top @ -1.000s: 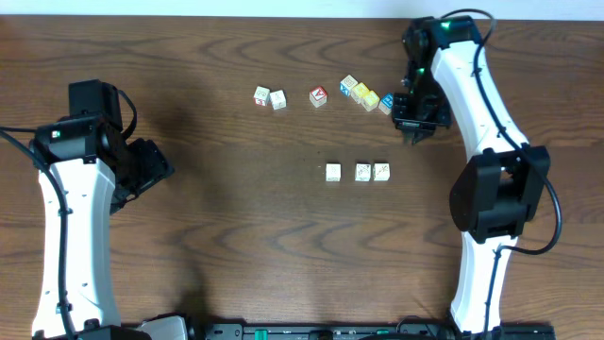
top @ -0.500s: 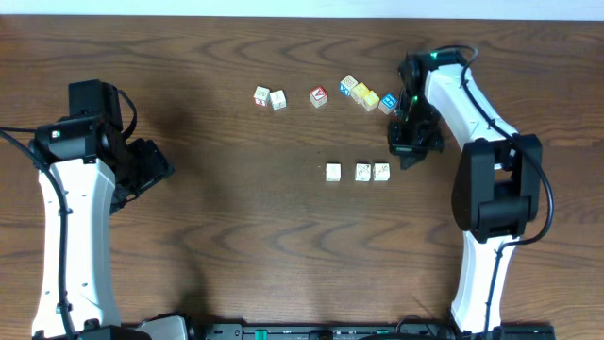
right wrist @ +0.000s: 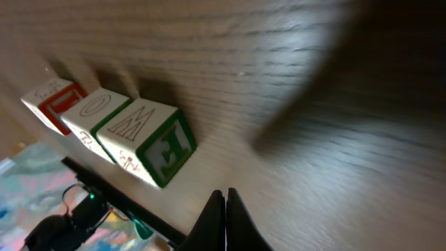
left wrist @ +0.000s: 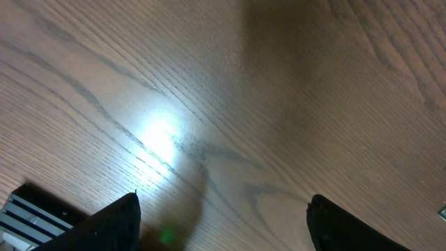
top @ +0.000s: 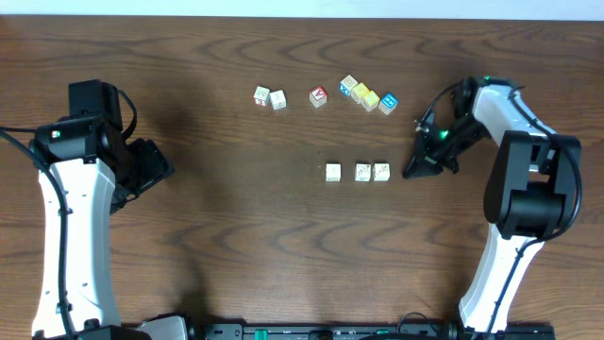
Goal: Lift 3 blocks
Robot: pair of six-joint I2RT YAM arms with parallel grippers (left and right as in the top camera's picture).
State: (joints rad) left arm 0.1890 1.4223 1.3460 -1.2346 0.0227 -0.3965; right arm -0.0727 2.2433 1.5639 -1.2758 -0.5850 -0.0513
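Note:
Three whitish-cream blocks lie in a row at mid-table: one (top: 333,172), a second (top: 363,172) and a third (top: 381,172), the last two almost touching. My right gripper (top: 411,174) is shut and empty, its tip low over the table just right of the row and pointing at it. In the right wrist view the row shows as the nearest block (right wrist: 148,141) with a green-printed face, then the middle one (right wrist: 95,117) and the farthest (right wrist: 51,102), beyond the shut fingertips (right wrist: 225,200). My left gripper (top: 159,171) stands open at the far left, over bare wood (left wrist: 223,222).
A line of other cubes lies farther back: two pale ones (top: 261,95) (top: 278,99), a red-faced one (top: 318,96), and a cluster with yellow (top: 368,99) and blue (top: 387,102) faces. The right arm's base column (top: 524,203) stands at the right.
My right arm has swung away from the coloured cubes, down and to the right. Its shut gripper has turned to point left at the cream row. The left arm has not moved.

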